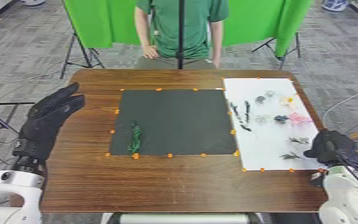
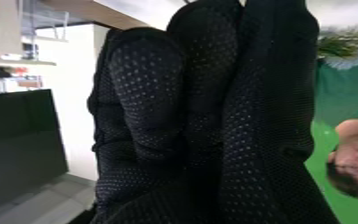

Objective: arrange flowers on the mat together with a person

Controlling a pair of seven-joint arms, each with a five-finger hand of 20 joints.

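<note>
So, left hand (image 1: 47, 114) points forward; right hand (image 1: 334, 143) by white sheet (image 1: 260, 145).

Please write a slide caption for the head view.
Green stem on the dark mat, flowers on the white sheet.

- The table (image 1: 175, 187) is grained in brown.
- The mat (image 1: 175, 120) is coloured dark grey, the sprig (image 1: 135, 137) on it green.
- The sheet (image 1: 269, 137) is coloured white.
- One flower (image 1: 297, 118) is tinted pink, another flower (image 1: 287, 100) pale yellow.
- The right hand (image 1: 332, 145) is gloved in pale-dotted black.
- The curtain (image 1: 104, 27) is coloured bright green.
</note>
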